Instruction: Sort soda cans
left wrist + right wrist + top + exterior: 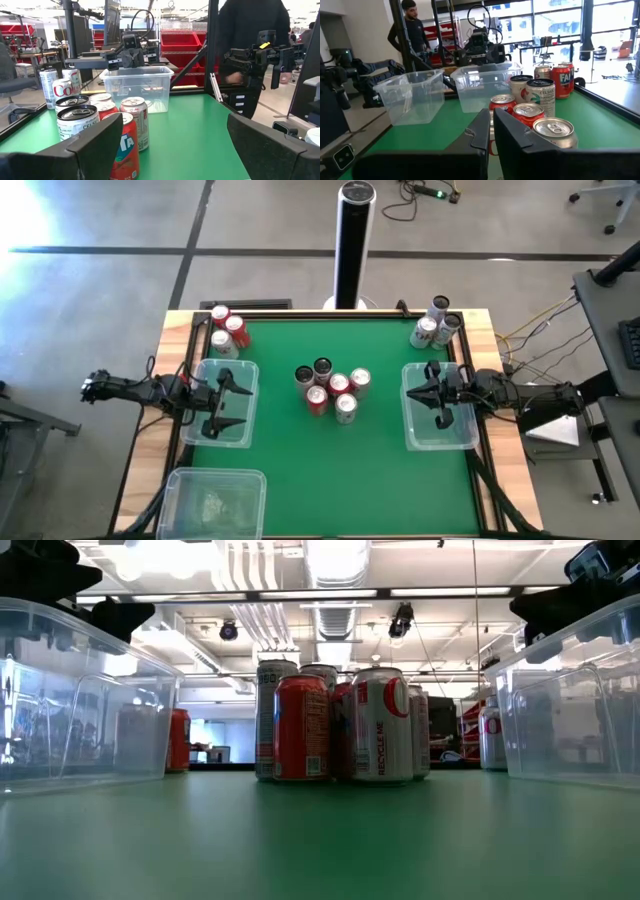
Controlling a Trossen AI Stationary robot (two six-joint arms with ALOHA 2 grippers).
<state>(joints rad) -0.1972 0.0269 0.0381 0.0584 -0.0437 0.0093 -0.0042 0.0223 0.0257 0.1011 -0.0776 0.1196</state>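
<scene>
Table surface (280, 450) green; wood-tone border. Soda cans (332, 389) red, silver-white, dark, all silver-topped. Bins (440, 430) clear. Post (353, 245) black-and-silver.

"RECYCLE ME" runs down a silver can (382, 725).

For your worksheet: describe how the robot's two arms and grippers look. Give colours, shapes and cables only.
Both arms are dark, almost black, built of jointed segments, with black cables running alongside them. Each ends in a two-finger gripper: the left gripper and the right gripper have flat, dark, blade-like fingers. No markings are readable on them.
</scene>
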